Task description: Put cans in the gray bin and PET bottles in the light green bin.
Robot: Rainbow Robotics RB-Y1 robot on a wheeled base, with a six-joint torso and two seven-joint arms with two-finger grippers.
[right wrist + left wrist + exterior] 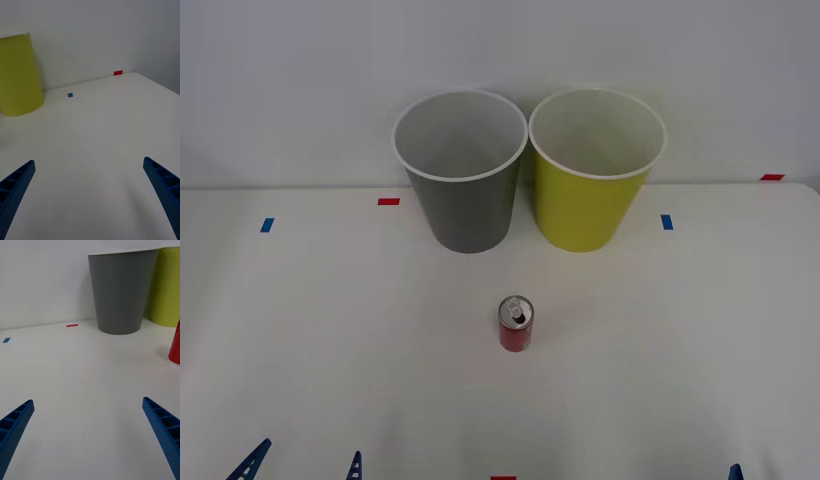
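Red can (pixel 516 323) upright on white table (pixel 330 330), out in front of gray bin (pixel 461 170) and light green bin (pixel 594 167), which stand side by side at the far edge, rims nearly touching. Left gripper (pixel 88 438) low at near-left edge, fingers spread wide, holding nothing. Right gripper (pixel 90 198) at near-right, likewise wide and empty, well apart from can.

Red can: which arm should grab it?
Left, probably. The red can shows in the left wrist view, near the open left gripper. The open right gripper faces empty table right of the light green bin.
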